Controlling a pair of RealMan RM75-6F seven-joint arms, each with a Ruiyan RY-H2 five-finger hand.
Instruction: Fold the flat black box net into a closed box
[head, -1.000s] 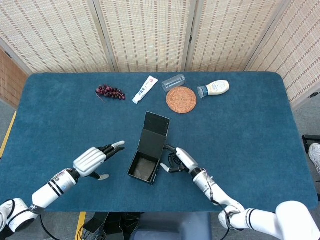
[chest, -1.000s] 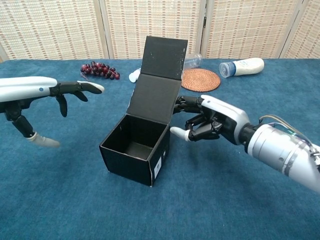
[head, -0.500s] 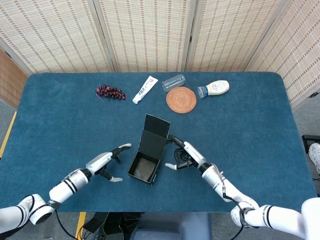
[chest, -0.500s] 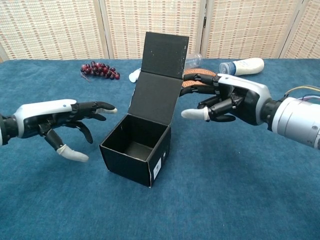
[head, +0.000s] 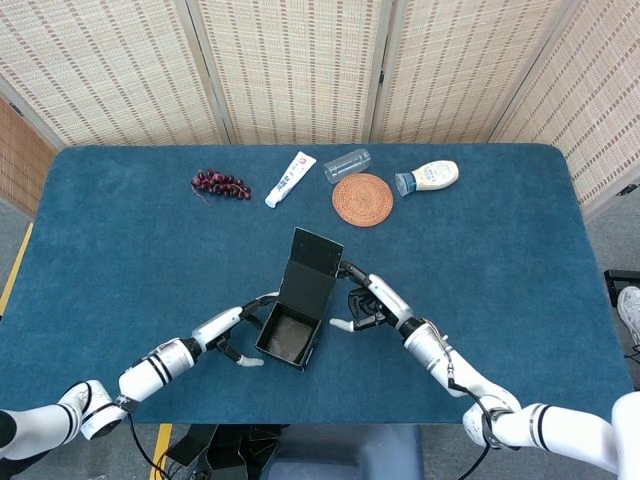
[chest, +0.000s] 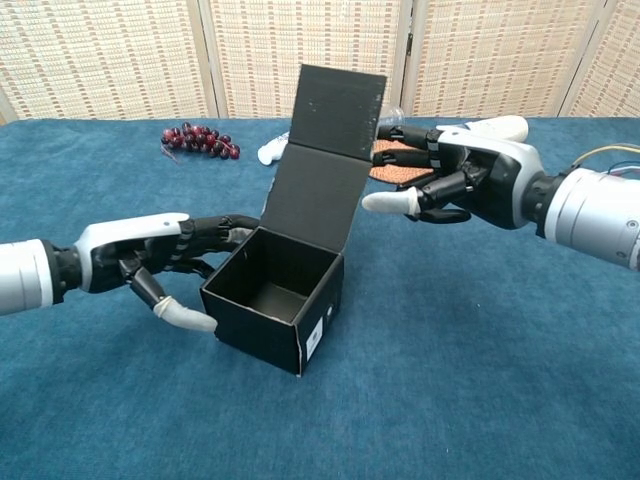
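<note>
Black box sits near the middle of the blue tabletop, toward my side. Body is formed: four walls up, interior open on top. Lid stands upright from the far wall, creased partway up, upper panel tilted slightly back.

My left hand is at the box's left wall, low by the tabletop. Fingers spread and curved, dark fingertips right at the upper left edge, thumb at the lower left corner. Looks like contact with the wall, but it grips nothing; can't confirm how firm the contact is.

My right hand is raised to the right of the lid, level with its crease. Fingers apart, holding nothing. Upper fingers reach toward the lid's right edge; thumb points at the lid, just short of it in the chest view. Can't tell whether any fingertip touches the panel.

Along the far edge, well apart from the box: grapes, toothpaste tube, clear cup lying on its side, woven coaster, and white squeeze bottle on its side.
</note>
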